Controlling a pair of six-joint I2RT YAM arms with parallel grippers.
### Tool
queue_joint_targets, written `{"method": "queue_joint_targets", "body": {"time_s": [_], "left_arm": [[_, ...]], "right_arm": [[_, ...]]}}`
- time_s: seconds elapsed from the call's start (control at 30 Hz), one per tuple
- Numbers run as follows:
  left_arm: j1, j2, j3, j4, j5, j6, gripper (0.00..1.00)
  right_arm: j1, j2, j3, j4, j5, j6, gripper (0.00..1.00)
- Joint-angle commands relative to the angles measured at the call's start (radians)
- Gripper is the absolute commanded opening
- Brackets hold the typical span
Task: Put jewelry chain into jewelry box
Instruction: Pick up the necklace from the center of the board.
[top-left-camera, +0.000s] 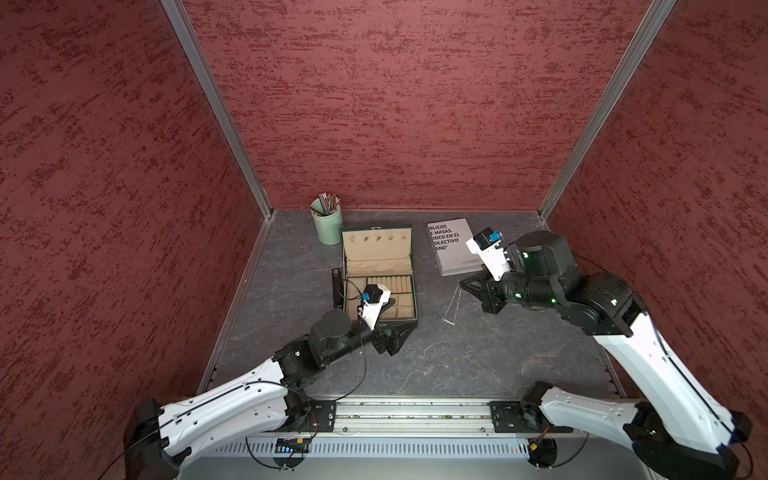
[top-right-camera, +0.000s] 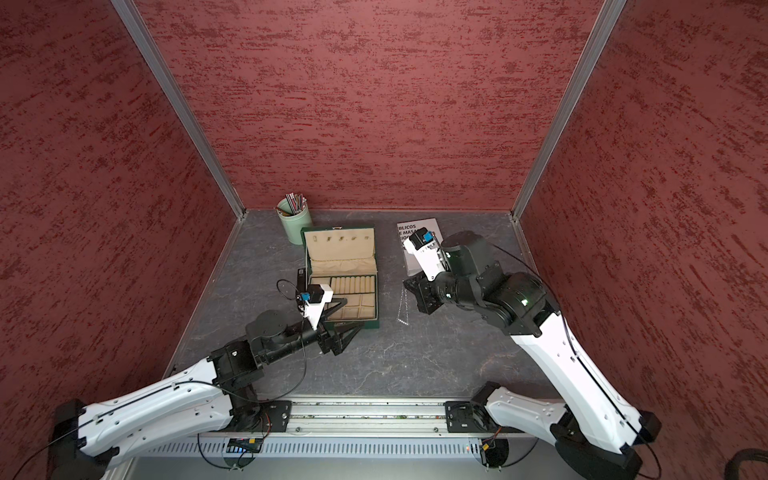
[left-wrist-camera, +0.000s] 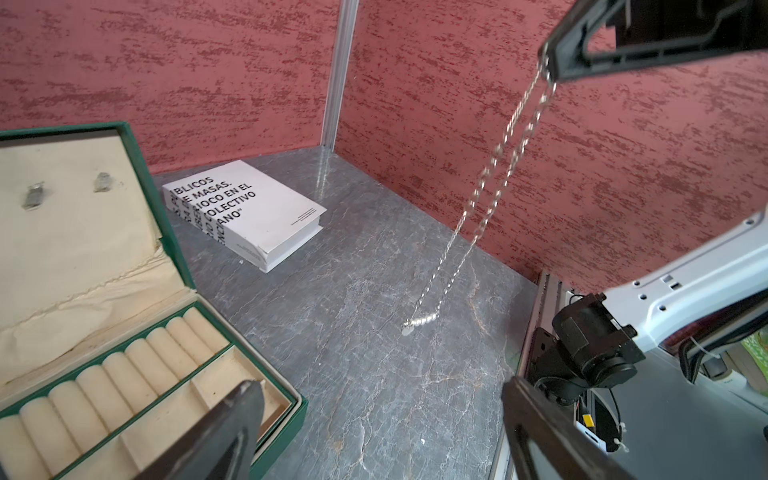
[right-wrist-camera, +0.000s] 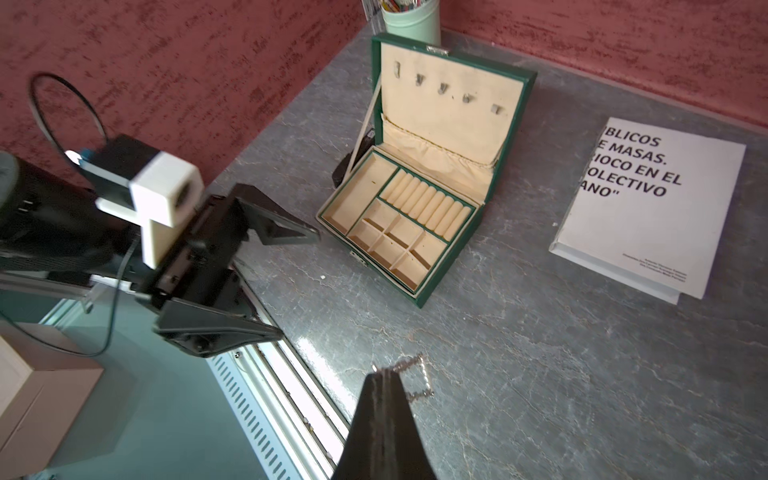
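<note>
Item: jewelry chain (left-wrist-camera: 423, 321), thin silvery links, doubled into 2 strands.
Location: hangs from right gripper (left-wrist-camera: 552, 66) over bare table (top-left-camera: 457, 365), betw. jewelry box (right-wrist-camera: 449, 120) and white book (right-wrist-camera: 648, 216). Apart from box. Lower end hangs free above table top.
R end effector: right gripper pinched fully closed at the tips, chain caught betw. them at its upper end.
L end effector: left gripper (right-wrist-camera: 298, 283) spread wide, nothing in it. Sits at box's near corner, one finger at the rim, other over table. Contact w/ box: can't tell.
Box cond.: lid up, hooks in lid bare. Ring rolls, sq. compartments and long side tray all empty in right wrist view.
Other: pencil cup (top-left-camera: 327, 226) behind box, by back wall.
Step (est.): carry chain to box; nothing in yet.
Risk 1: dangling end drags and catches box wall, so chain is pulled from the pinch or box gets shoved. Cause: carried too low.
Risk 2: strands swing and drape over rim or lid on release. Cause: long hang, fast move.
Risk 3: chain or right arm fouls left gripper's finger. Cause: it sits on the approach side.
Risk 4: lid knocked shut. Cause: overshoot toward hinge.
</note>
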Motion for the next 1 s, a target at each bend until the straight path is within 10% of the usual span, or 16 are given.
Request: {"method": "queue_joint_targets", "body": {"time_s": [0.0,0.3,0.97], "left_arm": [[-0.049,0.055,-0.004,0.193,0.002,0.139,0.9],[-0.181,0.292,-0.016,0.432,-0.046,0.432,0.82],[-0.127,0.405,0.001,0.466,0.082,0.468,0.67]], "right_arm": [[0.006,0.001,0.066,-0.044,-0.072,-0.016,0.0],[0.01,0.003,0.172,-0.067,-0.097,-0.016,0.0],[0.04,-0.02,0.17,-0.076,-0.109,-0.046,0.0]]}}
